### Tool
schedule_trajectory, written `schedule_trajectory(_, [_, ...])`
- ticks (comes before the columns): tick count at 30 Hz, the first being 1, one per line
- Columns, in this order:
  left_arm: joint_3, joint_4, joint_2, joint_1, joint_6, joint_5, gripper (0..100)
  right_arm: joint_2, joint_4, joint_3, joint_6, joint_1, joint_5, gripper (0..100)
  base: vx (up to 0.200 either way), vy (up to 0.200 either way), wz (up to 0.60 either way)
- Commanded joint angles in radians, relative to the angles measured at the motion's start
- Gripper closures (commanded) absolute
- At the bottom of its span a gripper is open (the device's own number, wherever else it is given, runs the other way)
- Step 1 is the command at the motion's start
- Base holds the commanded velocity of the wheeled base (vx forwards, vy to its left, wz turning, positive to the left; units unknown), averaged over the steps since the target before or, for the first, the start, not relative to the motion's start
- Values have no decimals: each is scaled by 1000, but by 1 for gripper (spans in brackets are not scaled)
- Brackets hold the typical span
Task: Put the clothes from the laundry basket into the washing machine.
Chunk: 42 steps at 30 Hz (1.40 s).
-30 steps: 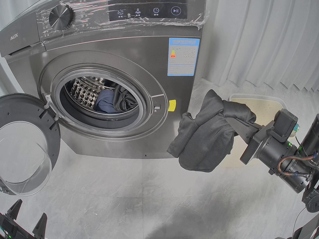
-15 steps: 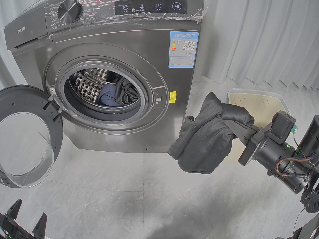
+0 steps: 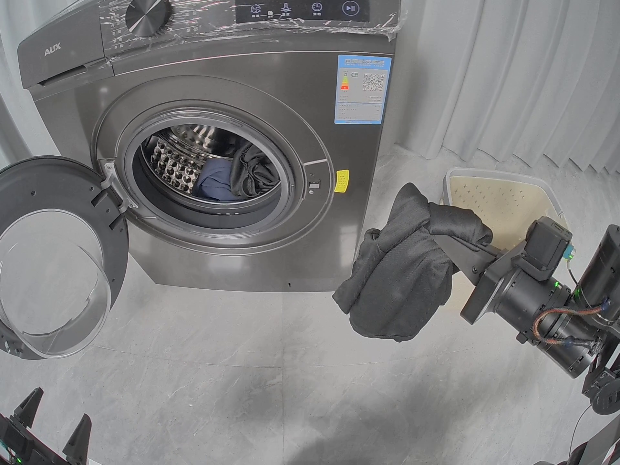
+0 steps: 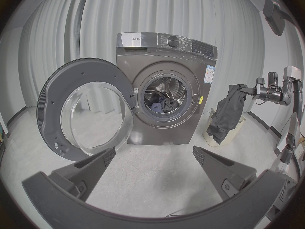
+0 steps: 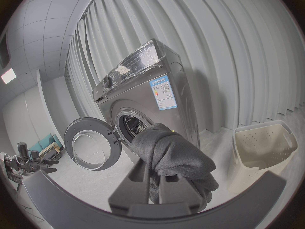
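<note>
Right hand (image 3: 460, 250), clamped tight on a bunched fold of the dark grey garment (image 3: 397, 272), which hangs clear of the floor (image 3: 258, 369) just beside the laundry basket (image 3: 504, 195). Washing machine (image 3: 258, 92), door (image 3: 51, 195) swung wide and other clothes (image 3: 242, 174) in the drum (image 3: 174, 163), lies well apart to that hand's left, so the carry likely runs leftward. Left hand (image 4: 152, 150), spread wide, empty, well above the floor.

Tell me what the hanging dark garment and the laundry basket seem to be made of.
The dark garment: probably soft knit fabric, matte; fine mesh texture shows and it drapes in limp folds. The laundry basket: likely rigid moulded plastic, cream, smooth; its walls are perforated.
</note>
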Motion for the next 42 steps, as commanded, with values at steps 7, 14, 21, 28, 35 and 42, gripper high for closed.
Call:
schedule_trajectory(7, [16, 0, 2, 0, 0, 1, 0, 5, 0, -1, 0, -1, -2, 100, 0, 200, 0])
schedule_trajectory(14, [16, 0, 2, 0, 2, 1, 0, 4, 0, -2, 0, -4, -3, 100, 0, 171, 0])
schedule_trajectory(21, [16, 0, 2, 0, 3, 1, 0, 4, 0, -4, 0, -7, -3, 100, 0, 0, 0])
schedule_trajectory(28, [16, 0, 2, 0, 0, 1, 0, 4, 0, -2, 0, -10, -3, 100, -114, 0, 0])
schedule_trajectory(35, [16, 1, 2, 0, 0, -1, 0, 4, 1, -4, 0, -16, -8, 100, 0, 57, 0])
schedule_trajectory(42, [16, 1, 2, 0, 0, -1, 0, 5, 1, -2, 0, -16, -10, 100, 0, 200, 0])
